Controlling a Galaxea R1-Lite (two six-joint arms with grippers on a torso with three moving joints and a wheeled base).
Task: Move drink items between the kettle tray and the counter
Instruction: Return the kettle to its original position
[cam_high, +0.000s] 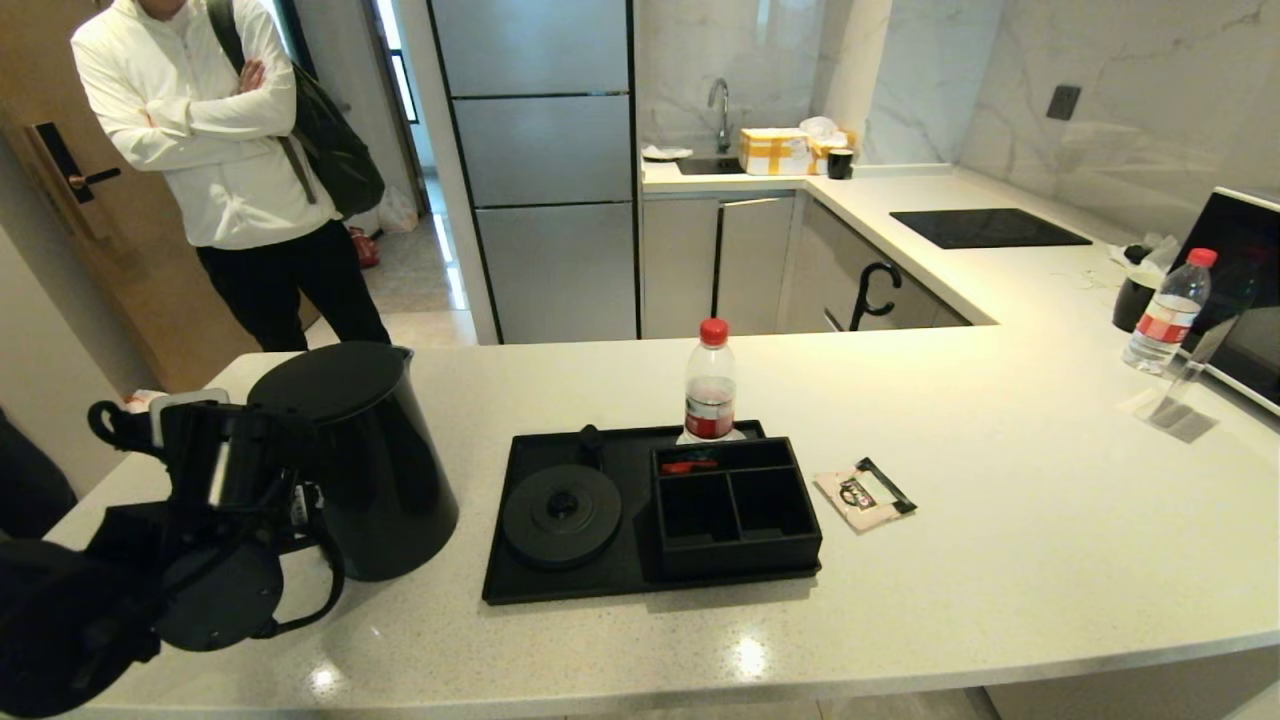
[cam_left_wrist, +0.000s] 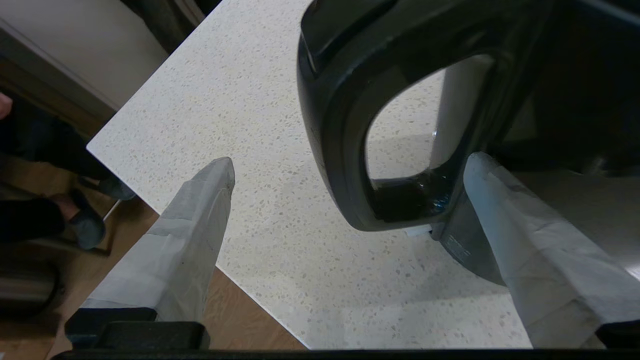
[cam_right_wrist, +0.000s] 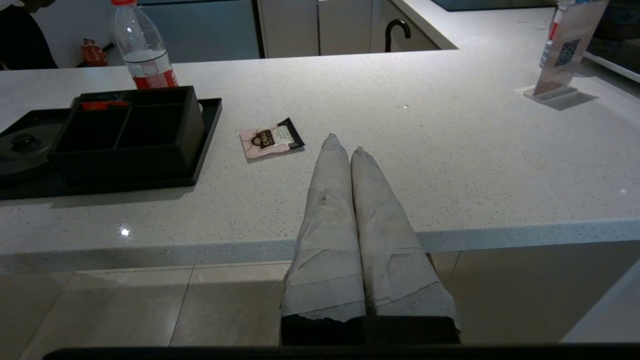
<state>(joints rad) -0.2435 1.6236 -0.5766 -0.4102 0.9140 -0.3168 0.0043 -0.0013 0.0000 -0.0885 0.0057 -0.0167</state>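
Kettle tray on the counter: round base bare; organiser box with a small red item in its rear compartment, other compartments empty; red-capped bottle behind the box. Kettle upright on the counter, left of the tray. Sachet flat on the counter right of the tray, logo unreadable. Left gripper spread wide about the kettle handle, gripping nothing; right gripper closed, empty, before the counter edge.
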